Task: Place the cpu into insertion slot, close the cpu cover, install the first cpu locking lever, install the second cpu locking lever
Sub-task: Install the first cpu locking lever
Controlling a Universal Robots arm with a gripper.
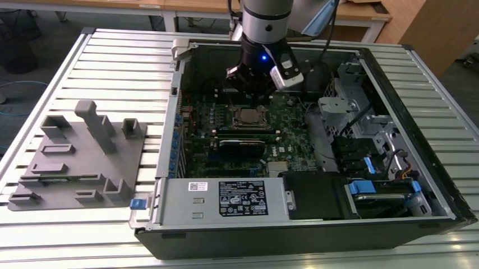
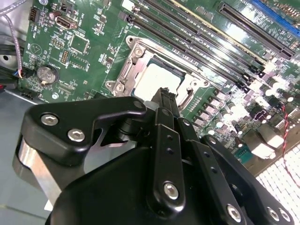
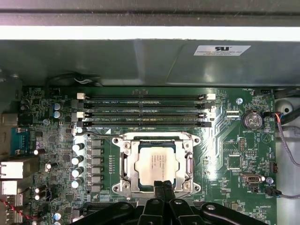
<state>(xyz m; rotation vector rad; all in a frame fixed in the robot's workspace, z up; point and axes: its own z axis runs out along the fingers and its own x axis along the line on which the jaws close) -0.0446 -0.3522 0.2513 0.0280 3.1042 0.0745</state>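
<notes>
**Black computer case (image 1: 299,244) open on a slatted metal table (image 1: 112,56)**

Green circuit board (image 3: 225,140) lies inside the case. The gripper (image 3: 162,184) hangs over one edge of the insertion slot (image 3: 157,142), its 2 fingers (image 3: 158,188) pressed together, holding nothing. The cpu cover (image 3: 124,161) lies flat around the slot, and the silvery cpu (image 3: 154,161) sits inside it

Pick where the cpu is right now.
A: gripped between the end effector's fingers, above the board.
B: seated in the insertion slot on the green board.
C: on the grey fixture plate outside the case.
B: in the first wrist view the cpu lies flat in the insertion slot, ringed by the cpu cover, with the end effector at its edge.
</notes>
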